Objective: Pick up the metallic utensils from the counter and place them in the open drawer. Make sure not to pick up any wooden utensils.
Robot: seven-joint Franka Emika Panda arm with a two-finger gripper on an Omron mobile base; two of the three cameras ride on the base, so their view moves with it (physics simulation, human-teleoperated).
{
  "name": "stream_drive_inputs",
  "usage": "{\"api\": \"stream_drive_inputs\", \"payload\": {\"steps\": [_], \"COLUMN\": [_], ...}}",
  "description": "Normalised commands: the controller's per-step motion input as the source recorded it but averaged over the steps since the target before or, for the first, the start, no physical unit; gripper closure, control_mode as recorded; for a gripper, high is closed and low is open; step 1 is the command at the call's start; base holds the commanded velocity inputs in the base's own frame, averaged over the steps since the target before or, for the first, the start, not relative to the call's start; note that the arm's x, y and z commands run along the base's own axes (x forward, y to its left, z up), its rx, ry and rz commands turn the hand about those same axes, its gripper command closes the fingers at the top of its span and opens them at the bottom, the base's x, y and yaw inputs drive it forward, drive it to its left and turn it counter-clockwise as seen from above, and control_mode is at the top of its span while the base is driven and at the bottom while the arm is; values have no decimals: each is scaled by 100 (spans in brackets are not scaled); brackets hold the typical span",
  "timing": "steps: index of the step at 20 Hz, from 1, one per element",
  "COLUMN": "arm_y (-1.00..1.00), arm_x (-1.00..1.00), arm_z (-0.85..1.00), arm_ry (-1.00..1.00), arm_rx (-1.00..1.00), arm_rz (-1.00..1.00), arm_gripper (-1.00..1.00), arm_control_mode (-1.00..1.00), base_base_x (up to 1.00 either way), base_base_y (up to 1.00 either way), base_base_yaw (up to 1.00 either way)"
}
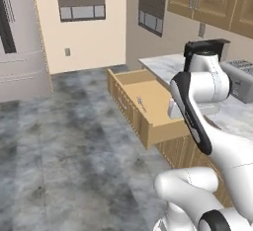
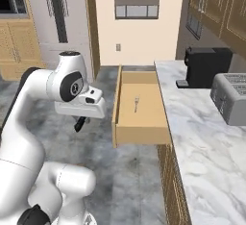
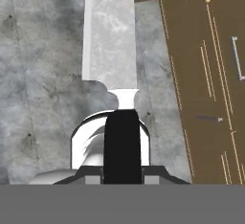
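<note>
The fingers (image 3: 91,179) are closed on a black-handled metallic utensil (image 3: 122,141), its broad silvery blade seen broad side on over the grey floor (image 3: 43,65). The gripper (image 2: 80,123) is hung left of the open drawer (image 2: 139,135), just off its edge. A fork (image 2: 136,105) is faintly made out inside.

No text, label, brand, number or sign can be read on anything in these pictures.
</note>
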Motion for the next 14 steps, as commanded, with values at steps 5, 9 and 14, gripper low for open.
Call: {"api": "stream_drive_inputs", "payload": {"steps": [5,9,14], "arm_y": [0,0,0], "arm_x": [0,0,0], "arm_z": [0,0,0], "arm_ry": [0,0,0], "arm_rx": [0,0,0], "arm_rz": [0,0,0], "arm_gripper": [100,100,100], "arm_control_mode": [100,100,100], "base_base_x": [75,29,41], "base_base_y": [-49,-48,-16], "base_base_yaw": [0,0,0]}}
